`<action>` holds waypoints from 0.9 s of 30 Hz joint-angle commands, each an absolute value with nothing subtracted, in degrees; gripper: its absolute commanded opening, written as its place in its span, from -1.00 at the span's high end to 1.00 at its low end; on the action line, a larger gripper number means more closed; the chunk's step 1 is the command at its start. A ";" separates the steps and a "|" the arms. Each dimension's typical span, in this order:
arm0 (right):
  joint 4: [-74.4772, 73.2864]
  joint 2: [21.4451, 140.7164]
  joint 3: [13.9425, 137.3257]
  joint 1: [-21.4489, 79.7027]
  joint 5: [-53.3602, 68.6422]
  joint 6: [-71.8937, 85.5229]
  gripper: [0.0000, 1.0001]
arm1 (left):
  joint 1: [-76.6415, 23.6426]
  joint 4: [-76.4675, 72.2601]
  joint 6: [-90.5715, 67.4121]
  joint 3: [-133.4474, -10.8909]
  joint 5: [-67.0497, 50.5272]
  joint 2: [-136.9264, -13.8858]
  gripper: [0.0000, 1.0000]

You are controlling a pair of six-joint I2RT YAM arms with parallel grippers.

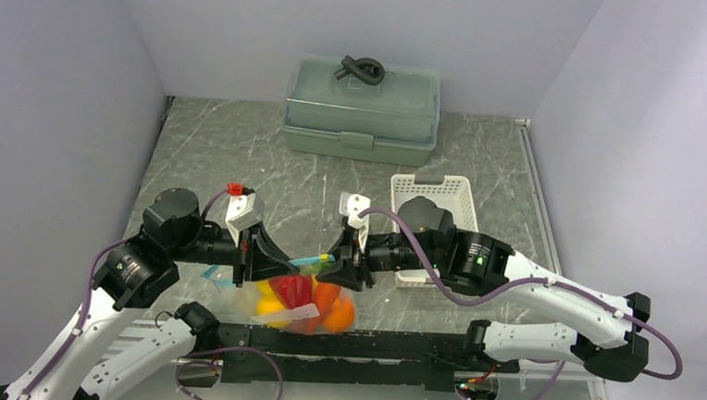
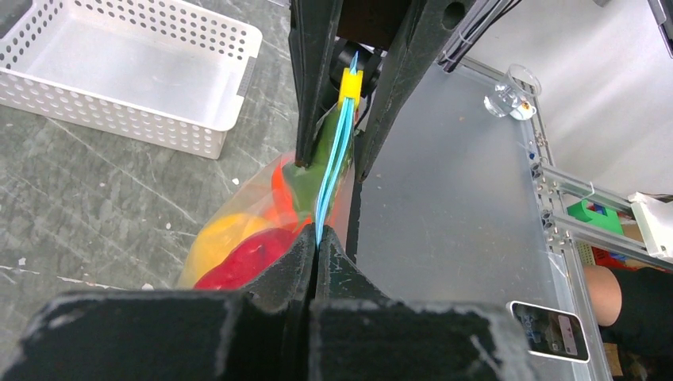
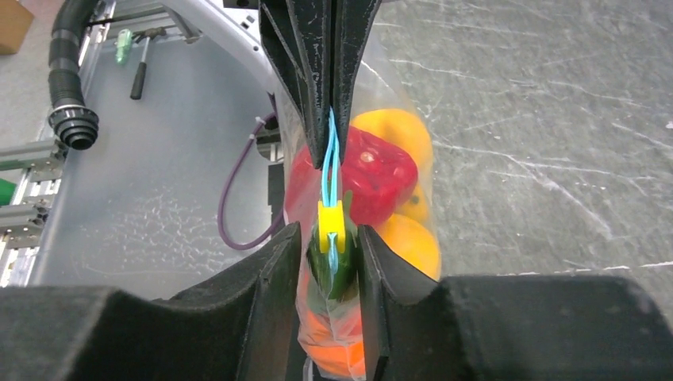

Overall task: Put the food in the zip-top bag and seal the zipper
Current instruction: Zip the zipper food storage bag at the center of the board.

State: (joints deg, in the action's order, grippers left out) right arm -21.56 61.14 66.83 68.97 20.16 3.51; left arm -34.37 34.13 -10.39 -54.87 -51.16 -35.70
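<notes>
The clear zip-top bag [image 1: 310, 320] hangs between my two grippers just above the table's near edge. It holds the food: a red piece [image 3: 377, 171], yellow [image 3: 397, 131] and orange [image 3: 409, 242] pieces, and a green one [image 3: 333, 274] near the top. My left gripper [image 2: 317, 238] is shut on the teal zipper [image 2: 337, 151] near the middle of the bag's top. My right gripper [image 3: 329, 238] straddles the yellow slider [image 3: 331, 222]. Its jaws stand apart, with a gap on one side of the slider.
A white lattice basket [image 1: 452, 192] stands behind the right arm and looks empty [image 2: 119, 71]. A grey-green lidded box [image 1: 360, 108] sits at the back wall. The black rail of the arm bases [image 1: 369, 345] runs just below the bag.
</notes>
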 commanded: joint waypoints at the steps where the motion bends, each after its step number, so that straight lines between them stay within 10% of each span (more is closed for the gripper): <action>1: -16.73 59.25 66.46 68.57 23.09 4.39 0.35 | -34.36 29.10 -11.89 -55.37 -52.77 -34.66 1.00; 8: -15.82 59.20 66.36 68.34 24.95 4.61 1.00 | -34.37 28.90 -12.30 -55.27 -52.70 -34.56 1.00; 15: -15.99 59.05 66.30 68.38 25.76 4.89 1.00 | -34.36 29.67 -12.52 -55.67 -52.25 -35.20 0.99; 23: -18.29 61.21 68.45 68.38 26.06 5.44 1.00 | -34.40 28.23 -12.75 -56.86 -53.56 -37.10 -0.05; 27: -19.36 62.80 69.44 68.38 25.78 6.06 1.00 | -34.36 24.68 -14.21 -56.44 -55.56 -38.35 -0.18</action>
State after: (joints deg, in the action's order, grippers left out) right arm -21.21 61.87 66.17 68.45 24.62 4.84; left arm -34.37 30.57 -12.82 -54.92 -52.14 -37.06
